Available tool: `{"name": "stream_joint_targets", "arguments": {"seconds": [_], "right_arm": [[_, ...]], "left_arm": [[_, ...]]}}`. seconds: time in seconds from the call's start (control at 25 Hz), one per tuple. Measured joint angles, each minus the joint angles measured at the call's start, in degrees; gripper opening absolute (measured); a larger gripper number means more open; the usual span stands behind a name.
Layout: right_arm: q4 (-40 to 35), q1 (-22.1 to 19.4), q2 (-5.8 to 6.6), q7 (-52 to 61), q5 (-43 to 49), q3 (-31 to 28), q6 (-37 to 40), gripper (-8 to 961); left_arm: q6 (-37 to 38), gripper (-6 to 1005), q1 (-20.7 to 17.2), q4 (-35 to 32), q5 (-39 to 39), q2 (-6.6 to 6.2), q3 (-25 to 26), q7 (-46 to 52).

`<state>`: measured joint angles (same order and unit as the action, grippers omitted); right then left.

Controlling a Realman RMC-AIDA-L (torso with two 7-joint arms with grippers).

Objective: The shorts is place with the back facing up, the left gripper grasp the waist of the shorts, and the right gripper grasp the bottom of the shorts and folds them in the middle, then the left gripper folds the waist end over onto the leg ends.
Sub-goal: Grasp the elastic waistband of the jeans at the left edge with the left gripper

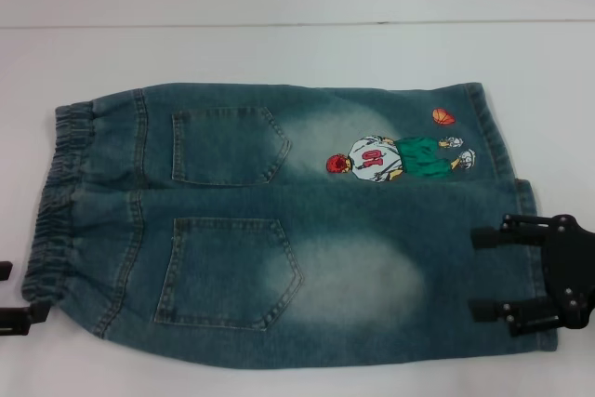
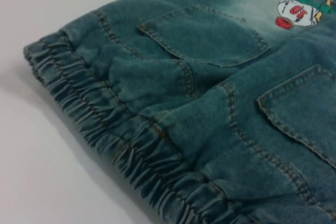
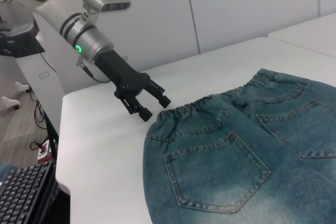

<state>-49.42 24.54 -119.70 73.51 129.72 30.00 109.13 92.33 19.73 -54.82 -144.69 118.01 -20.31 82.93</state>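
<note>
The denim shorts (image 1: 279, 230) lie flat on the white table with both back pockets up. Their elastic waist (image 1: 56, 202) points left and the leg ends (image 1: 521, 202) point right. A cartoon patch (image 1: 400, 157) marks the far leg. My right gripper (image 1: 474, 272) is open over the near leg's hem. My left gripper (image 1: 26, 291) sits at the near corner of the waist. In the right wrist view the left gripper (image 3: 155, 107) is open just beside the waistband (image 3: 184, 109), holding nothing. The left wrist view shows the waistband (image 2: 126, 145) close up.
The white table (image 1: 279, 53) extends beyond the shorts to a wall at the back. Its left edge (image 3: 60, 145) drops off beside a black keyboard (image 3: 23, 192) lower down. Another white table (image 3: 310, 30) stands farther off.
</note>
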Motion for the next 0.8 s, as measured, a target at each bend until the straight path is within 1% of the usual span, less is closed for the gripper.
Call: {"name": "stream_joint_targets", "arguments": {"seconds": [0.16,0.32,0.56,0.8], "right_arm": [[0.31,0.2,0.0,0.03,0.0,-0.02,0.0,944],[0.31,0.2,0.0,0.05,0.0,-0.03,0.0,944],[0.35,0.18,0.0,0.12,0.0,-0.03,0.01,944],[0.86,0.06,0.05,0.14,0.0,-0.16,0.03,944]], "left_arm": [[0.08,932,0.1,0.1,-0.11,0.03,-0.12,0.02],[0.43,933,0.27,0.12,-0.15,0.38,-0.29,0.03],[-0.12,933,0.63,0.41,-0.22,0.67,-2.06,0.41],[-0.31,932,1.06,0.49,-0.25,0.73,-2.28,0.65]]}}
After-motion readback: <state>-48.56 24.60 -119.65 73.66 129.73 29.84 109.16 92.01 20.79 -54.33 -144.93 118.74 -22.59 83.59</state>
